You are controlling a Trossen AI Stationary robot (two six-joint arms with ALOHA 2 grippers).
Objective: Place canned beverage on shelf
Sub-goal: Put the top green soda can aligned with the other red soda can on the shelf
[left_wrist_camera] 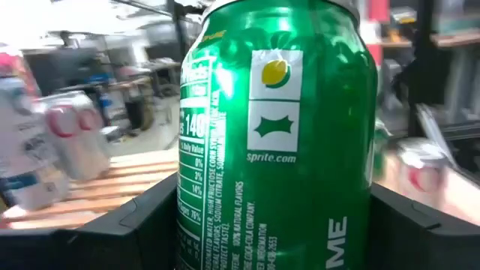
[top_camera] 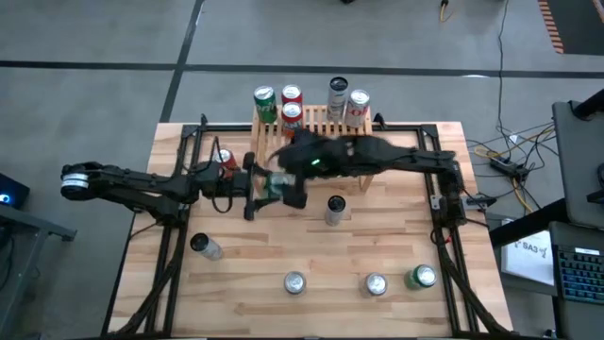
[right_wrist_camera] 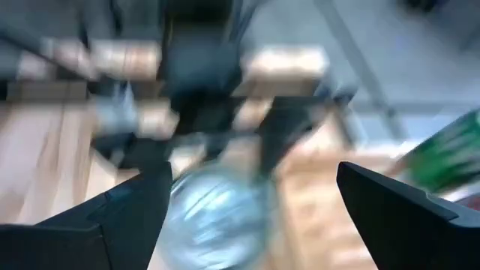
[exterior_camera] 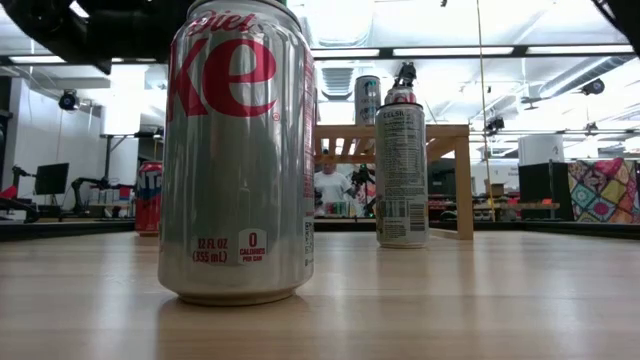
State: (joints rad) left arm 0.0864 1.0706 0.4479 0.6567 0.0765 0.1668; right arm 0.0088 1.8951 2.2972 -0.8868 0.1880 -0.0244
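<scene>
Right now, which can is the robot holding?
The green can, clamped between the left gripper's fingers near the table's middle. Every other can stands free on the table or the shelf.

Overhead camera looks down at a slant; table-level camera shares its shelf (top_camera: 316, 121)

- Wooden table (top_camera: 245, 274), four cans across its near half.
- Grey floor (top_camera: 94, 38) around it, crossed by dark seams.
- Power strip (top_camera: 510, 165) with cables (top_camera: 491, 146) on the floor, right of the table.
- Keyboard (top_camera: 578, 269) at the right edge.
- Person (exterior_camera: 328, 188) in a light shirt, far behind the table.
- Monitor (exterior_camera: 52, 178), far left of the room.
- Patterned cloth (exterior_camera: 603, 192), far right.
- Ceiling lights (exterior_camera: 450, 51) overhead.
</scene>
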